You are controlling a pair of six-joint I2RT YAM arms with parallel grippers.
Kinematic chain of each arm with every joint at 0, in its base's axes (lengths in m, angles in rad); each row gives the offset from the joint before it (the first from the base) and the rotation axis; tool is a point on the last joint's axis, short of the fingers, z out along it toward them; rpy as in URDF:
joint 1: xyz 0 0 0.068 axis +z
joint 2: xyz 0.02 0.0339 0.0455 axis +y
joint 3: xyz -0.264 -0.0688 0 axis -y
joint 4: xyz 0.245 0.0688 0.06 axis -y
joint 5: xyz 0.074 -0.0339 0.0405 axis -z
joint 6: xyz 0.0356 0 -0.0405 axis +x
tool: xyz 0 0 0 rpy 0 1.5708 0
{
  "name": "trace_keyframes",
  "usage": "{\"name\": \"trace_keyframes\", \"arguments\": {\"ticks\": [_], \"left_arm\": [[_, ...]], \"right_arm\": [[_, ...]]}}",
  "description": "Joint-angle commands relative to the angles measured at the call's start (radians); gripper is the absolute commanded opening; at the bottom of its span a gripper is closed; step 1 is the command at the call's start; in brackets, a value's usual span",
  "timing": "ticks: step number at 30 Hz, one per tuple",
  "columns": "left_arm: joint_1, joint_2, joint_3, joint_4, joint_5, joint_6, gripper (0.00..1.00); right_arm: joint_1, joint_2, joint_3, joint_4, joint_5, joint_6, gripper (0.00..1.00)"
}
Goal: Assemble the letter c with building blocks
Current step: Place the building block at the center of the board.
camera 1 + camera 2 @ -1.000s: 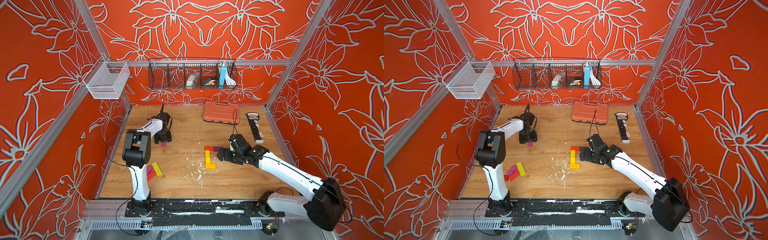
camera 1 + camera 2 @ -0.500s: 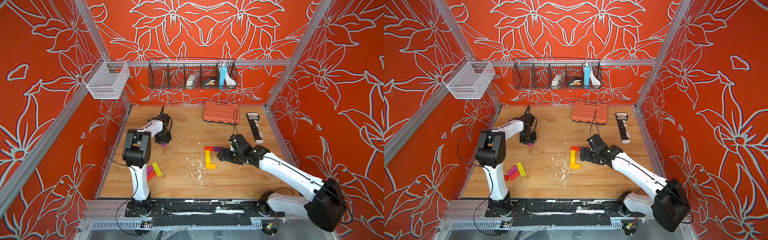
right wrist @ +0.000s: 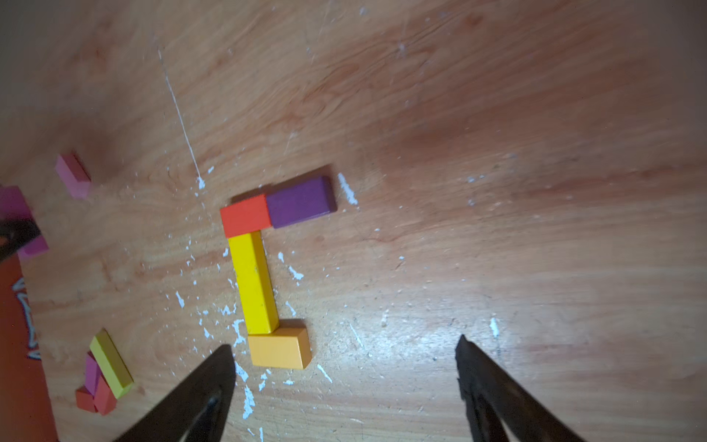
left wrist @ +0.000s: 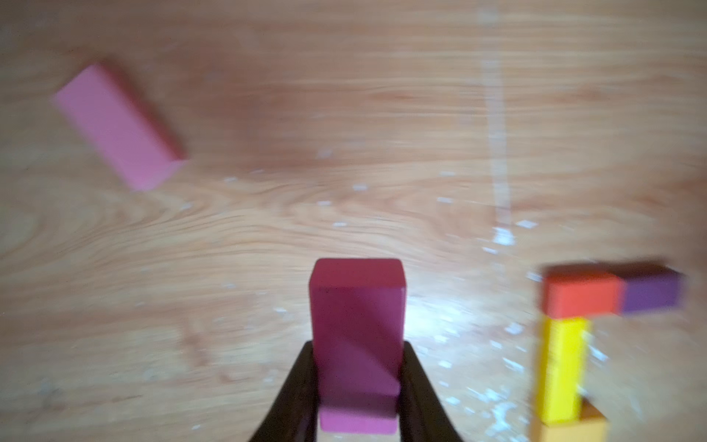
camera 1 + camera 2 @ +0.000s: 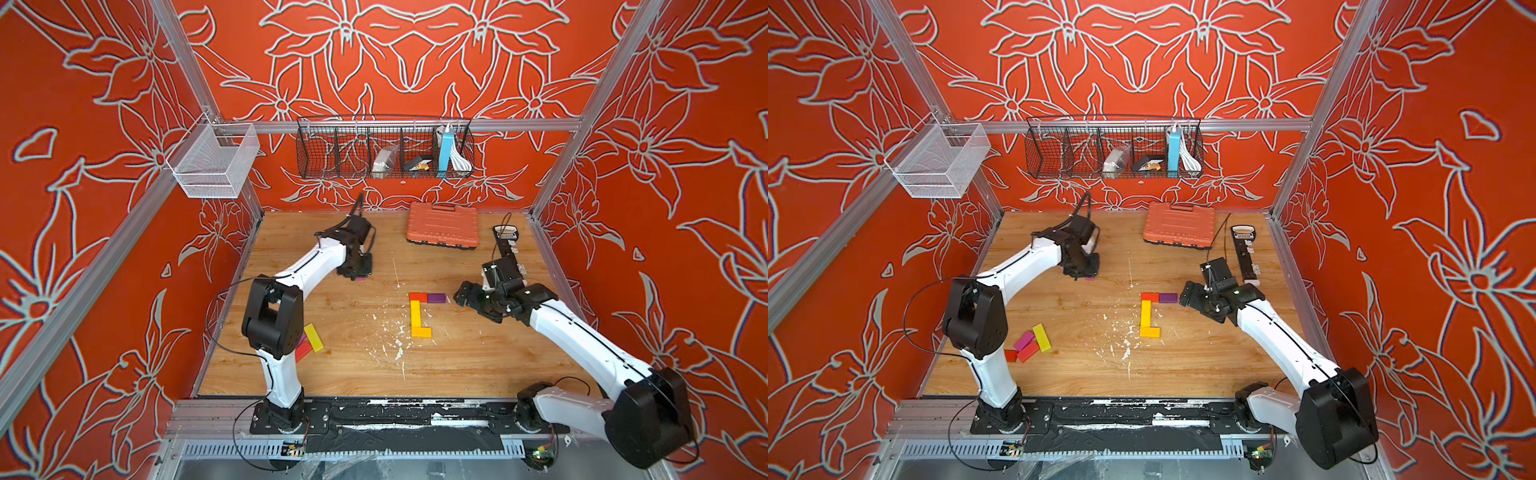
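— How many blocks make up the letter?
— Four, touching, mid-table (image 5: 478, 365): red block (image 5: 418, 297), purple block (image 5: 436, 297), yellow bar (image 5: 415, 312), orange block (image 5: 421, 332). Four more sit in a pile (image 5: 1030, 343) at 8 o'clock; one pink block (image 4: 118, 126) lies loose.
— And the grippers?
— The left gripper (image 4: 358, 346), at 11 o'clock, pinches one magenta block (image 4: 357, 306). The right gripper (image 3: 344, 344), at 3 o'clock, gapes wide and holds nothing.
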Motion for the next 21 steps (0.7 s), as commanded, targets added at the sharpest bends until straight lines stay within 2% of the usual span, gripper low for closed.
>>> {"name": "trace_keyframes", "arguments": {"ticks": [1,5,11,16,21], "left_arm": [[-0.128,0.010,0.060,-0.041,0.020,0.036,0.29],[-0.286,0.093,0.187,-0.083,0.014,0.051,0.30],[-0.456,0.231,0.338,-0.131,0.007,0.046,0.31],[-0.525,0.327,0.387,-0.140,0.028,0.016,0.31],[-0.553,0.392,0.410,-0.143,0.056,-0.010,0.31]], "right_arm": [[-0.088,-0.069,-0.041,-0.053,-0.044,0.019,0.92],[-0.176,-0.151,-0.096,-0.088,-0.049,0.044,0.92],[-0.249,-0.224,-0.159,-0.122,-0.057,0.060,0.92],[-0.264,-0.253,-0.180,-0.155,-0.045,0.049,0.92],[-0.270,-0.268,-0.194,-0.174,-0.033,0.037,0.92]]}}
